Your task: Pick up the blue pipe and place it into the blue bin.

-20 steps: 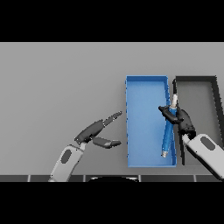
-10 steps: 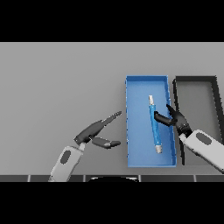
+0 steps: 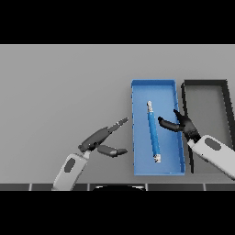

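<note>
The blue pipe (image 3: 153,134), with pale metal ends, lies lengthwise on the floor of the blue bin (image 3: 139,137), a long shallow tray right of the table's middle. My right hand (image 3: 181,124) is over the bin's right wall, fingers spread and open, holding nothing; its thumb points toward the pipe and stops just short of it. My left hand (image 3: 102,139) hovers over the table left of the bin, open with fingers stretched toward it.
A black bin (image 3: 226,110) of similar shape stands right beside the blue one, its right side cut off by the view's edge. Grey tabletop (image 3: 59,92) spreads to the left and behind.
The right hand carried the pipe down into the blue bin, let go of it and stayed over the bin's right wall. The pipe now lies flat. The left hand barely moved.
</note>
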Motion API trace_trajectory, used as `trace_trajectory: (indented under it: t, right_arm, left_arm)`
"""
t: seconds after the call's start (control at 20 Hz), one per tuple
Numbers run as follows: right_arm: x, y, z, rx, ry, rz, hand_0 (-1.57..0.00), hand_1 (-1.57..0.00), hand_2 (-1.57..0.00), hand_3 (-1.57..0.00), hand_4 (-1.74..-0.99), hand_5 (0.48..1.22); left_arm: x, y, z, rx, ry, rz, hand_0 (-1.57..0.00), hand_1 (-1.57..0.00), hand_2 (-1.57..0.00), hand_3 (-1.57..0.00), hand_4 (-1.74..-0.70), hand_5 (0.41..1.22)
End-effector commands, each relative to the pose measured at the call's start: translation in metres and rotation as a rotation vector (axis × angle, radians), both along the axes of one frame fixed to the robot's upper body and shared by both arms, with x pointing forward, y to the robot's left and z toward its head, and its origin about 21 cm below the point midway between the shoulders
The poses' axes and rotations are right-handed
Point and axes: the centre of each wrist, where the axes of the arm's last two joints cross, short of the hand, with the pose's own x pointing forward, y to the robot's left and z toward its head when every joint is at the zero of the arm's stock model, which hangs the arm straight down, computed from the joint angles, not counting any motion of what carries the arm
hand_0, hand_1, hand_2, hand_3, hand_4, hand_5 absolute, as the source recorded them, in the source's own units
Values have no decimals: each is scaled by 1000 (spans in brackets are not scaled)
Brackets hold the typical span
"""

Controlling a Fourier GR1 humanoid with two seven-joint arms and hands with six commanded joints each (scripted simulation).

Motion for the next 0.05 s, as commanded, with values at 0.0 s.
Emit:
trace_trajectory:
  t: [0.0]
  right_arm:
    - [0,-3,0,0,0,-8,-6,-5,-5,-3,-1022,643]
  left_arm:
    - [0,0,1,2,-7,-2,1,1,1,1,-885,431]
